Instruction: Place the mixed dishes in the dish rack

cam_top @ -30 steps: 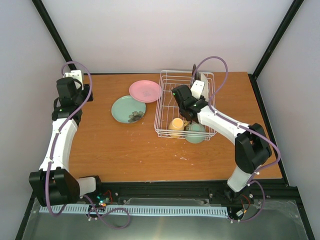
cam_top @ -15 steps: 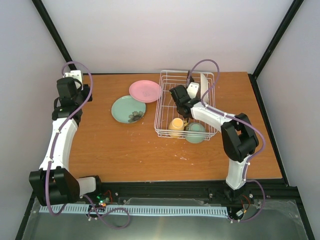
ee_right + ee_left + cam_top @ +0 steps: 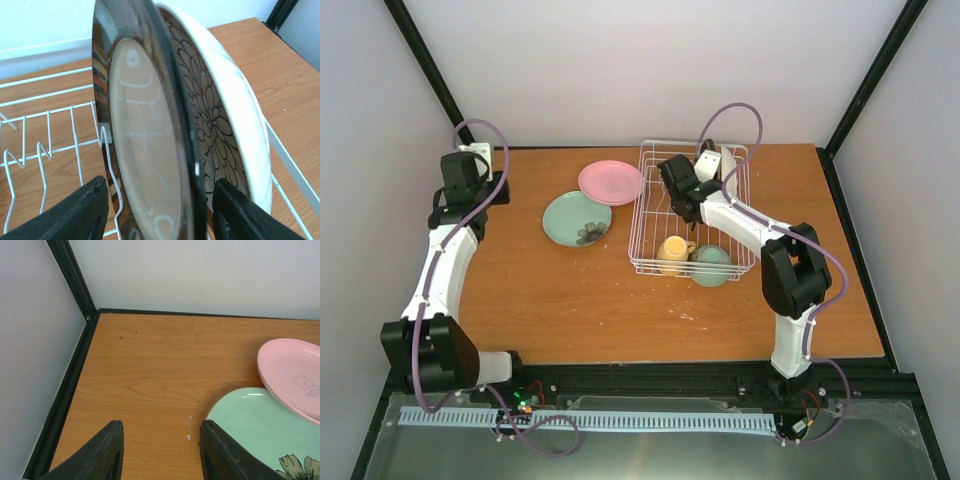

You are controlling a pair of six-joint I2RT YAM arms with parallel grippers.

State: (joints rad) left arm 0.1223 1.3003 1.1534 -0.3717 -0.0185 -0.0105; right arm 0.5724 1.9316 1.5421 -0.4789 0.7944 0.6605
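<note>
Left end effector (image 3: 160, 450) parted, right end effector (image 3: 161, 210) spread wide

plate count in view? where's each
4. Pink plate and mint green plate on the table, left of the dish rack; dark-rimmed plate and petal-patterned plate on edge at the rack's far end. Others may be hidden.

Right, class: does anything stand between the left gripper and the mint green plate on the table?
Nothing visible does. In the left wrist view, only bare table lies between the open left gripper and the mint green plate. The pink plate overlaps its far edge, though, which may hinder lifting it.
</note>
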